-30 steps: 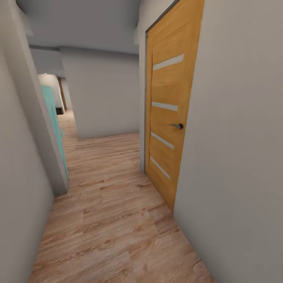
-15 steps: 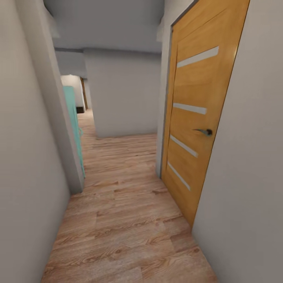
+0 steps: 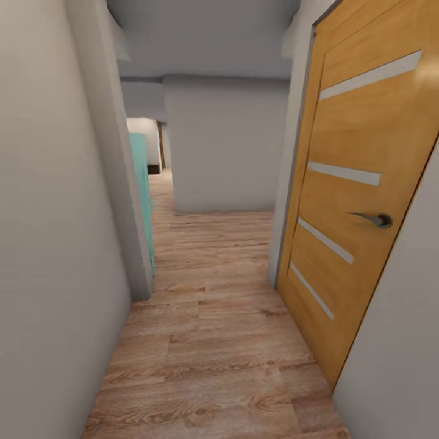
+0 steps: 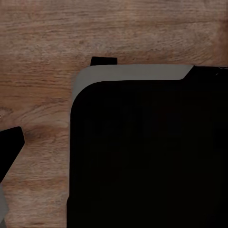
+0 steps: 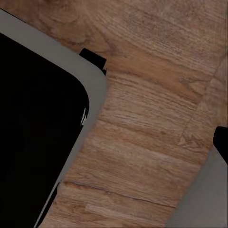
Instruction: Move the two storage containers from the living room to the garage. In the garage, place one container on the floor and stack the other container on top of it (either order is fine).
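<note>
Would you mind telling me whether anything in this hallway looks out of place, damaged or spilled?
Nothing stands out. The wood plank floor is clean and unbroken, the orange-brown door sits shut in its frame with its handle level, and the turquoise object past the left wall corner stands upright.

black rounded-corner body panel (image 4: 147,152) with grey rim; same black, grey-edged panel (image 5: 33,128) at right wrist.

No text, label, brand, number or sign can be read anywhere — the orange-brown door (image 3: 360,183) carries just plain frosted strips and a handle (image 3: 373,218), and the walls beside it and the plank floor (image 3: 213,341) are unmarked.
</note>
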Tool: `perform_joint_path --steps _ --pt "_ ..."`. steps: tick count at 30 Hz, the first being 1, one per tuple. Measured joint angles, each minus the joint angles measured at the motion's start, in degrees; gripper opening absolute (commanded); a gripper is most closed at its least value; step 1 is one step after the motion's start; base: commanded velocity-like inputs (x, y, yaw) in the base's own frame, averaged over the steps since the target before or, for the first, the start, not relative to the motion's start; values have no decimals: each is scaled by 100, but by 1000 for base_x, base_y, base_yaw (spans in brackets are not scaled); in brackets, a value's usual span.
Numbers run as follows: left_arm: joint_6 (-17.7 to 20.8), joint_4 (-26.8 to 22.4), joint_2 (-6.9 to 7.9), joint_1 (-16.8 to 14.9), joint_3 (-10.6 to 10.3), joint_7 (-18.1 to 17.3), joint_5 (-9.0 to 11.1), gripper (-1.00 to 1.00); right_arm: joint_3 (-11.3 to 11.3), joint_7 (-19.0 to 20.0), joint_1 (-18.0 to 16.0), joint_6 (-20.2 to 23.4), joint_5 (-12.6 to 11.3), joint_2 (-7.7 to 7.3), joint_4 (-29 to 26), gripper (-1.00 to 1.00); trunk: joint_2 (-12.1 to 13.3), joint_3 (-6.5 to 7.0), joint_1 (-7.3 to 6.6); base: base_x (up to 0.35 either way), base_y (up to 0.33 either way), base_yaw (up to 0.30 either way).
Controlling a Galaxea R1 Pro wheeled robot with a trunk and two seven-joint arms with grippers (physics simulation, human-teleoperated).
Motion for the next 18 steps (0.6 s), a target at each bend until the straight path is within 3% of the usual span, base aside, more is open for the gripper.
perform_joint_path --steps 8,18 --pt "0 0 -1 0 0 0 0 100 0 0 0 0 5 0 0 100 0 0 0 323 0 261" --pt "40 5 -1 0 0 0 0 100 0 0 0 -2 6 0 0 100 0 0 0 322 0 29"
